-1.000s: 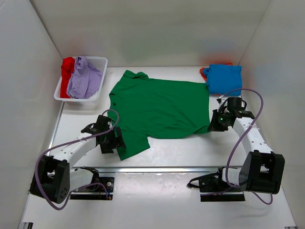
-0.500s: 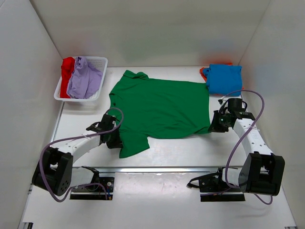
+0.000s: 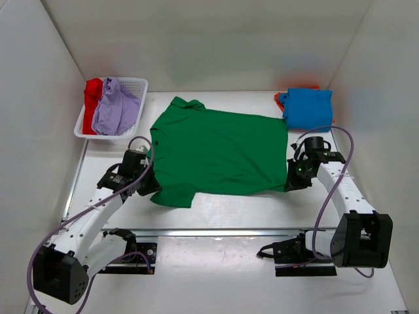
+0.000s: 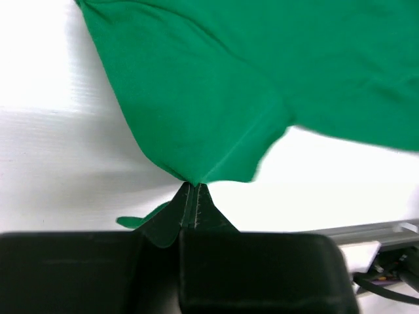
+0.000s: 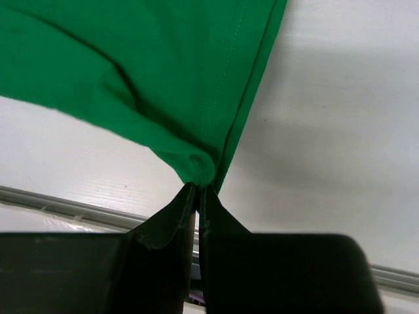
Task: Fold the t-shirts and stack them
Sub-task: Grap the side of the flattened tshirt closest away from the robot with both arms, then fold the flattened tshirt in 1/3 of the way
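A bright green collared t-shirt (image 3: pixel 216 149) lies spread across the middle of the table. My left gripper (image 3: pixel 148 185) is shut on its near left sleeve, and in the left wrist view the green cloth (image 4: pixel 196 104) runs up from the pinched jaws (image 4: pixel 191 186). My right gripper (image 3: pixel 292 181) is shut on the shirt's near right hem corner (image 5: pixel 196 167), bunched at the jaw tips. A folded blue t-shirt (image 3: pixel 308 106) lies at the back right on a red one (image 3: pixel 280 99). Red (image 3: pixel 91 103) and lavender (image 3: pixel 116 108) t-shirts lie in the basket.
The white mesh basket (image 3: pixel 136 85) stands at the back left. White walls close in the left, back and right. A metal rail (image 3: pixel 216 231) runs along the table's near edge in front of the arm bases.
My left gripper has shut on the green sleeve and carried it up and slightly back, so the sleeve now folds in toward the body. The right gripper has shifted slightly toward the near edge with the hem.
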You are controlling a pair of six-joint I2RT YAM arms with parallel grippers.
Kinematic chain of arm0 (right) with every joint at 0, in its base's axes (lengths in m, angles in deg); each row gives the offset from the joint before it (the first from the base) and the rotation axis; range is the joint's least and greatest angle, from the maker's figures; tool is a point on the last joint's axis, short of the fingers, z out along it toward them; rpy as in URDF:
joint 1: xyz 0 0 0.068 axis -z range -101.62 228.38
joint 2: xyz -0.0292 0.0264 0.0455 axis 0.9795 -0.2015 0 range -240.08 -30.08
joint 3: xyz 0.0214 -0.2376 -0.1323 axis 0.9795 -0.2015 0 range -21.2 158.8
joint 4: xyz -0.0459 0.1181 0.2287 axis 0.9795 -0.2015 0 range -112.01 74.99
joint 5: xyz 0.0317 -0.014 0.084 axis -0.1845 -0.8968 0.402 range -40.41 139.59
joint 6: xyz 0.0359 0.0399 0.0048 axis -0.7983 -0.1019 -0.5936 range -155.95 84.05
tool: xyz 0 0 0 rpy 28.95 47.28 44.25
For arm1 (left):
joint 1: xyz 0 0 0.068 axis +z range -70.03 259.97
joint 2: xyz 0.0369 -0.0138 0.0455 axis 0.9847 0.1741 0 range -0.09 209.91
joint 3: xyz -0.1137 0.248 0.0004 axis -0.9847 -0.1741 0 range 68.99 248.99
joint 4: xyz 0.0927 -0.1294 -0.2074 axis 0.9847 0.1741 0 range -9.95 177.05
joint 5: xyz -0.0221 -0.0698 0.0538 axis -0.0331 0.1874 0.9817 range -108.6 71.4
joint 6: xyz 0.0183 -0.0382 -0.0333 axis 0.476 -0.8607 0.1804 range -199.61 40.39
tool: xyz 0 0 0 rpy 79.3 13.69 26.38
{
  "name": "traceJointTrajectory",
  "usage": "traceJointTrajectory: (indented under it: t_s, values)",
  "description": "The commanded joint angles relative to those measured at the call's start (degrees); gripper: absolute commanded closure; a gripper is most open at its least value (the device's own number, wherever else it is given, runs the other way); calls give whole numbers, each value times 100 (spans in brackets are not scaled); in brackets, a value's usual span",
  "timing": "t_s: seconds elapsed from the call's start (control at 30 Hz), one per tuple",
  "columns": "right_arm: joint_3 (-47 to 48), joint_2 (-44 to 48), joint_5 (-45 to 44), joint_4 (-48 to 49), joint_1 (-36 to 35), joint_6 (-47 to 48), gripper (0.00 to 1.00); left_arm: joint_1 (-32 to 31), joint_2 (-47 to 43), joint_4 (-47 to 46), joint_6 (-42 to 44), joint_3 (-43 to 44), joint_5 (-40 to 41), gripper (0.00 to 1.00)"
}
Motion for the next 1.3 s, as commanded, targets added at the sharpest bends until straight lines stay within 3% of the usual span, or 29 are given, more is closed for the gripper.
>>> traceJointTrajectory:
  t_s: [0.0, 0.3, 0.53, 0.83, 1.27]
  values:
    - [402, 226, 5, -420, 74, 145, 99, 2, -252, 591, -31, 351, -86, 100]
    - [798, 138, -116, -966, -249, 154, 100, 256, -860, 1190, 3, 966, -253, 100]
    - [903, -152, -73, -966, -260, 137, 99, 547, 18, 700, 197, 1660, -359, 100]
    - [956, -653, -90, -764, -145, 418, 100, 915, 1204, -232, 303, 1977, -552, 100]
    - [1281, -1049, 24, -324, 57, 347, 100, 1259, 2454, -875, 409, 2540, -746, 100]
